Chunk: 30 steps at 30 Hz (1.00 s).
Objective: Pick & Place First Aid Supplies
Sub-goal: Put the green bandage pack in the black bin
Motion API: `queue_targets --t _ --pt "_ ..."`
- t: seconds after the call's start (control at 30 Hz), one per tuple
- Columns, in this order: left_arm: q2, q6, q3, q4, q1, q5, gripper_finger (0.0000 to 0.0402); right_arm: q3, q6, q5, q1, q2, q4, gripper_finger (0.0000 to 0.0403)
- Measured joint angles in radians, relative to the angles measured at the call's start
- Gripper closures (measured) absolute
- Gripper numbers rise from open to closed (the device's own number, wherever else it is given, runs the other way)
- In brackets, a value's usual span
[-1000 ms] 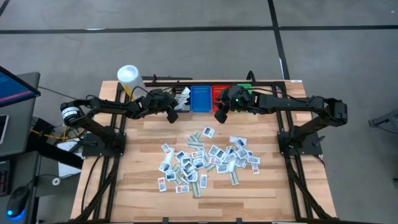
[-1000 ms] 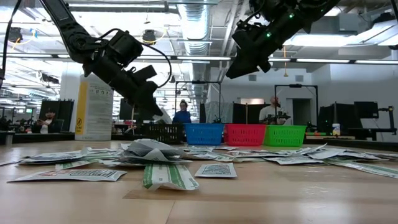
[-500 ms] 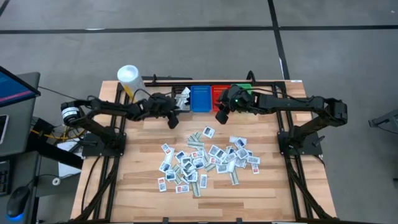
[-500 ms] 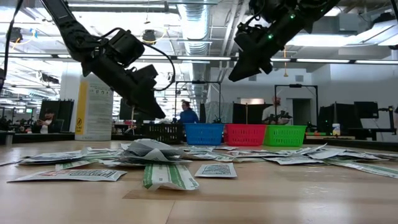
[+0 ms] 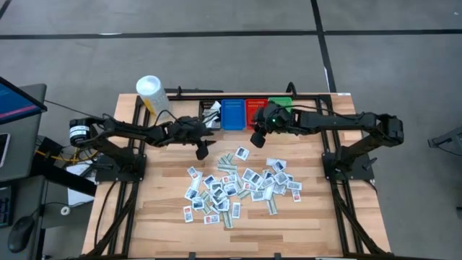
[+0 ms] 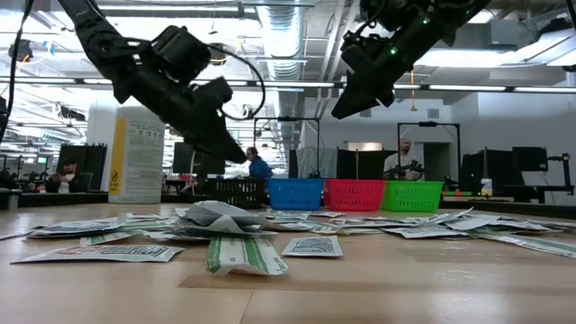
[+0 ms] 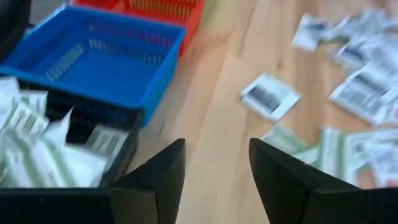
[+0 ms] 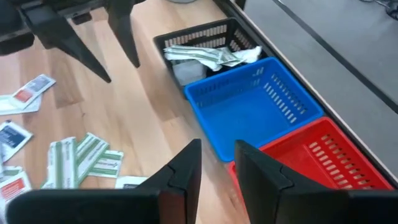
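Note:
The first aid supplies (image 5: 238,188) lie as a loose pile of small flat packets mid-table, seen edge-on in the low view (image 6: 243,252). More packets (image 7: 37,149) fill the black bin (image 5: 211,113) at the far edge. My left gripper (image 5: 203,150) hangs open above bare wood between that bin and the pile, with nothing between its fingers (image 7: 214,168). My right gripper (image 5: 256,137) hovers higher, in front of the blue bin (image 5: 232,114) and red bin (image 5: 254,108). Its fingers (image 8: 217,165) stand a narrow gap apart with nothing between them.
The green bin (image 5: 280,103) ends the row of bins at the far edge. A white tub with a yellow label (image 5: 149,90) stands at the far left corner. People (image 6: 259,165) move in the room behind the table. Bare wood shows near the front edge (image 5: 238,235).
My left gripper has swung away from the black bin toward the table's near edge and the pile, and its fingers have spread open. My right gripper has kept still.

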Motion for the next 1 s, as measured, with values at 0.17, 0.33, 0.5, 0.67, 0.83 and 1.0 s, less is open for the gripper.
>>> queue_targets --t 0.17,0.33,0.5,0.67,0.83,1.0 --pt "-0.108 -0.138 0.0 -0.01 -0.035 0.0 0.0224 0.0 0.0 0.0 0.036 0.0 0.003 0.0312" --pt "-0.257 -0.228 0.0 -0.018 -0.079 0.0 0.0225 0.0 0.001 -0.018 0.08 0.0 0.0 0.0312" --pt "-0.374 -0.244 0.0 -0.018 -0.142 0.0 0.0225 0.0 -0.013 -0.159 0.126 0.0 -0.06 0.0312" --pt "-0.451 -0.299 0.0 -0.021 -0.223 0.0 0.0225 0.0 -0.116 -0.235 0.176 0.0 -0.052 0.0312" --pt "-0.494 -0.301 0.0 -0.022 -0.306 0.0 0.0225 0.0 -0.181 -0.238 0.187 0.021 0.058 0.0312" --pt "-0.509 -0.326 0.0 -0.02 -0.352 0.0 0.0225 0.032 -0.203 -0.309 0.167 0.109 0.062 0.0312"
